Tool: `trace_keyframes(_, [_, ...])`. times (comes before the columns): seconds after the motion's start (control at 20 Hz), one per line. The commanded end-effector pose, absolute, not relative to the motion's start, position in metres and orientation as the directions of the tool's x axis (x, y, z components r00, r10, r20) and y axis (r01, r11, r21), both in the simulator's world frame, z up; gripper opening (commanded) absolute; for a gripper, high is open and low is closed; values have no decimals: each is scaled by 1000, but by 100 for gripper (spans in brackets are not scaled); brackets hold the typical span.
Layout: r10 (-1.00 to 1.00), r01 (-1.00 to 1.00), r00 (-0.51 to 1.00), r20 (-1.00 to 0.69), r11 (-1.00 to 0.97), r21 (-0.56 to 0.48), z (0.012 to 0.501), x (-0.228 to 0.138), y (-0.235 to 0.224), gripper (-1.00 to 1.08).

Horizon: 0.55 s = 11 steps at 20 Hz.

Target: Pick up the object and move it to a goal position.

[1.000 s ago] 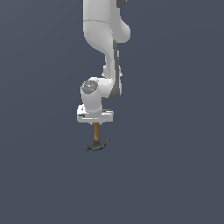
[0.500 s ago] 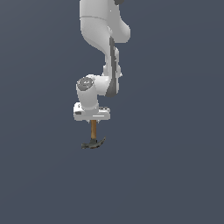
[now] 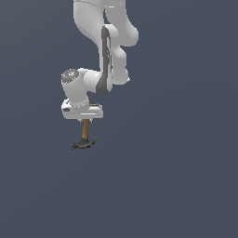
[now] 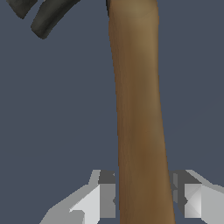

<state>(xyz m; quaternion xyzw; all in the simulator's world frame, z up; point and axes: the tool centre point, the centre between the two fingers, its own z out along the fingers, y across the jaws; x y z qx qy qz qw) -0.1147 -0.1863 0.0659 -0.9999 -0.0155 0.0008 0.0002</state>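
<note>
Hammer hangs straight down from the end effector

The end effector (image 3: 85, 118) is closed tight on the hammer (image 3: 85, 137), gripping its wooden handle (image 4: 139, 109). The handle points straight down, with the dark head (image 3: 84, 144) right below the end effector.

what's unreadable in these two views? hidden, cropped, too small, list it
- Goal position: no marker in either view.
- Hammer head: the wrist view's edge crops it, only dark claw tips show.
- Handle top: exterior view, hidden inside the gripper.
- Fingers: too small to separate in the exterior view; the wrist view shows only the tips against the handle.
- Upper arm: cropped by the exterior view's top edge.
</note>
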Motion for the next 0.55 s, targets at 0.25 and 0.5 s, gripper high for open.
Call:
trace_keyframes(0.25, [33,33,999,1,-999,0,89,-129,-228,-100])
trace_keyframes(0.5, [34,34,999,0,-999,0,93,-132,-236,-100])
